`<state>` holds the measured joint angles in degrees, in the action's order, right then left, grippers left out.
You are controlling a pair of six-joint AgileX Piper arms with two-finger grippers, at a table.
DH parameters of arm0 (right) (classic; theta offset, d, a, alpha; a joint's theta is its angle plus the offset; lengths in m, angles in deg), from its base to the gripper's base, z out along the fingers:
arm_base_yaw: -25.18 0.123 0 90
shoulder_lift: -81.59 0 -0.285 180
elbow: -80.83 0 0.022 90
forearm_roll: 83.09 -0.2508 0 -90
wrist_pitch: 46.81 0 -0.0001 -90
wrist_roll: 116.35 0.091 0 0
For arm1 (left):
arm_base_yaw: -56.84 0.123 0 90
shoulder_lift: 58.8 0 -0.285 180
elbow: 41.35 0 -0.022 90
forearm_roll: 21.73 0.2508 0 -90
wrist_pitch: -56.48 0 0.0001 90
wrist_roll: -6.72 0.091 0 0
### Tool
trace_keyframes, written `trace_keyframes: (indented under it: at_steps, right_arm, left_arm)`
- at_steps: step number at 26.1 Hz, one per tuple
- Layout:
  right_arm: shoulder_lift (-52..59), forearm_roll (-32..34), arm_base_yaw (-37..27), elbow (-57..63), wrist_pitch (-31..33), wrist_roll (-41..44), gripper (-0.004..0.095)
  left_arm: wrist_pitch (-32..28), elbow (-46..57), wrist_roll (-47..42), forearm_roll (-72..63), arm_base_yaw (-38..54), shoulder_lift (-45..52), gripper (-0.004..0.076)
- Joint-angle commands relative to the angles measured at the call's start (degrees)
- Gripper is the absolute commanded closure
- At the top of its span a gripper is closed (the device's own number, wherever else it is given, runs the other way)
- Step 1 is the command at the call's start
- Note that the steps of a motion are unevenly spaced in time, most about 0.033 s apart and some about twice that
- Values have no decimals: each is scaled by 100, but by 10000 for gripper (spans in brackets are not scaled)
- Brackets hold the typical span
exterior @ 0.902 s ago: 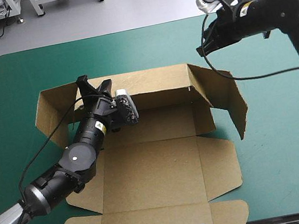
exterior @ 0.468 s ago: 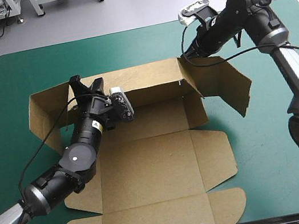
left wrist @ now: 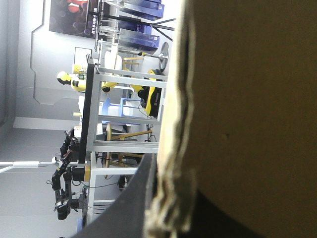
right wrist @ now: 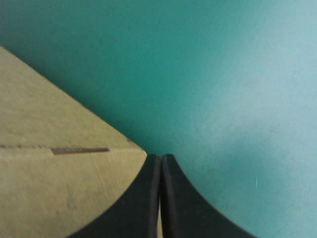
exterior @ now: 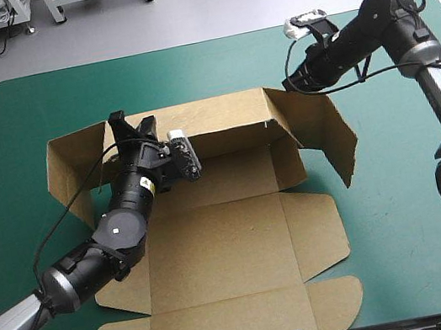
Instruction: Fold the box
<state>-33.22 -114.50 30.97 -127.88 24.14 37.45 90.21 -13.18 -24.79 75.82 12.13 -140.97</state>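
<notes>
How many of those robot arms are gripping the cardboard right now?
1. The jaws of the left arm pinch the box at its raised far wall, near the left end. Those of the right arm are shut on nothing, just beside the top corner of the right flap.

One box (exterior: 219, 251), cut sheet of brown board, part-raised and open, at the middle of the table (exterior: 17, 124). Far wall (exterior: 220, 115) upright along the far side. Left flap (exterior: 76, 169) raised, splayed out toward the far left. Right flap (exterior: 326, 133) raised, angled out to the right and nearward. Base panel (exterior: 239, 174) flat just near of the far wall. Lid panel (exterior: 239, 273) flat, nearer still, side flap (exterior: 316, 229) flat at its right. Tuck flap (exterior: 232, 329) with rounded ears flat at the near edge. Narrow slot (right wrist: 79, 149) by the far right corner. Cut edge (left wrist: 173, 148) rough.
</notes>
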Motion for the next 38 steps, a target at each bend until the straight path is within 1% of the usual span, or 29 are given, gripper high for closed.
trace_keyframes:
  at_steps: [1, 7, 8, 12, 14, 16, 18, 21, 23, 26, 30, 31, 33, 36, 38]
  right_arm:
    - [529, -232, -168, 428, 108, -295, 933]
    - [851, -733, -194, 1261, 108, -874, 933]
    - [953, -952, -194, 1449, 108, -1073, 933]
    - [1185, -966, -194, 1672, 108, -1435, 933]
    - [1373, -1056, -194, 1843, 108, -1897, 933]
    - [1626, -1321, -203, 2206, 86, -2442, 932]
    - [1840, -1740, -215, 2687, -165, -3146, 933]
    - [2158, -2665, -215, 3618, -969, -4079, 933]
    - [2369, -3139, -215, 4171, -1508, -4767, 932]
    - [2673, -3653, -204, 4734, -2089, -5568, 932]
    - [3083, -4516, -204, 5620, -2842, -6707, 930]
    - [3213, -4851, -204, 5915, -3073, -7081, 930]
    - [3400, -5406, -204, 6290, -3264, -7702, 930]
    - [3636, -6427, -194, 6818, -3151, -8858, 930]
    - [3742, -6765, -194, 7051, -3041, -9323, 931]
  left_arm:
    - [227, -181, -52, 383, -31, 69, 734]
    - [253, -181, -67, 383, -31, 43, 734]
    - [283, -181, -67, 383, -31, 43, 734]
    - [294, -181, -67, 383, -31, 43, 734]
    - [294, -181, -122, 383, -31, 43, 734]
    - [294, -191, -100, 383, -31, 43, 734]
    - [294, -202, -100, 383, -31, 43, 734]
    - [294, -202, -100, 383, -31, 43, 734]
    - [284, -202, -100, 383, -31, 43, 734]
    - [251, -202, -87, 370, -31, 43, 734]
    - [155, -202, -87, 370, -31, 43, 734]
    - [134, -202, -87, 370, -31, 43, 734]
    - [124, -202, -87, 370, -31, 43, 734]
    - [121, -202, -87, 370, -31, 43, 734]
    - [111, -202, -87, 370, -31, 43, 734]
